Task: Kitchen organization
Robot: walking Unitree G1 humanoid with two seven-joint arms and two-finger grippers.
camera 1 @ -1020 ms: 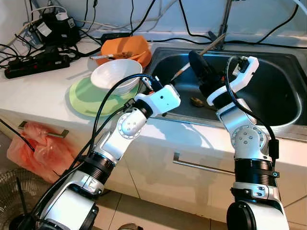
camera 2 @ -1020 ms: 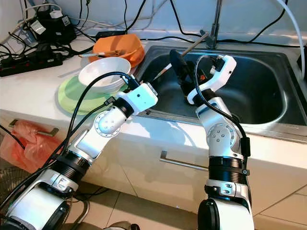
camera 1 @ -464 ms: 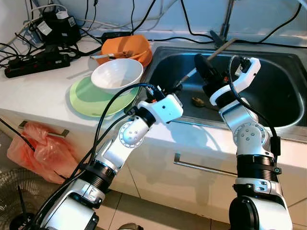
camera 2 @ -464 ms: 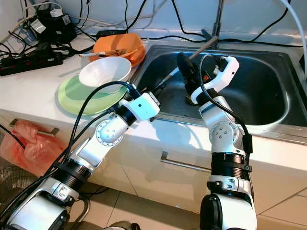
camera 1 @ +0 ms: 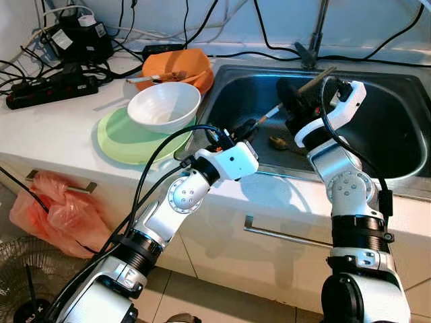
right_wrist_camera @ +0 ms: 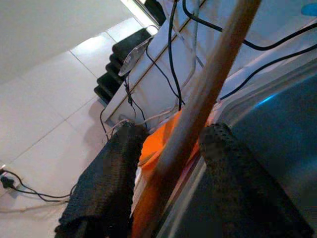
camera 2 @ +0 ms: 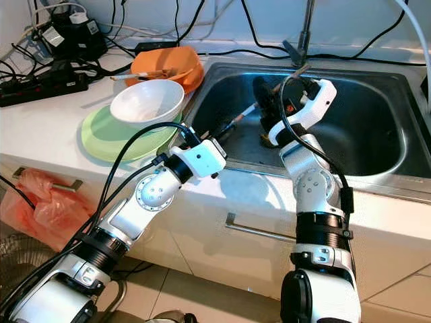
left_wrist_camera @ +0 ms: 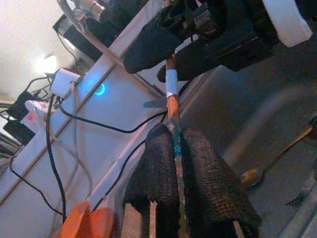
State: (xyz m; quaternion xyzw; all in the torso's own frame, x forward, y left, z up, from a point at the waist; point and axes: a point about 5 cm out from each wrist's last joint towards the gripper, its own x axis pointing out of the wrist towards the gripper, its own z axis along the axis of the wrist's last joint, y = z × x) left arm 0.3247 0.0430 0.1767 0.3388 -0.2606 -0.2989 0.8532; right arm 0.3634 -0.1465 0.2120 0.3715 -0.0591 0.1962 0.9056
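Left eye view: we see a wooden stick (camera 1: 286,102) spanning the steel sink (camera 1: 397,145), held between both grippers. Left wrist view: the left gripper (left_wrist_camera: 177,163) pinches the stick's lower end, jaws narrow. Right wrist view: the right gripper (right_wrist_camera: 171,163) straddles the stick, whose fingers (right_wrist_camera: 116,168) flank it; contact unclear.

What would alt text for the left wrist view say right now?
The left end effector is shut on a thin wooden utensil handle, whose far end passes between the right end effector's black fingers over the steel sink. A spoon lies on the sink floor, and cables trail along the white counter.
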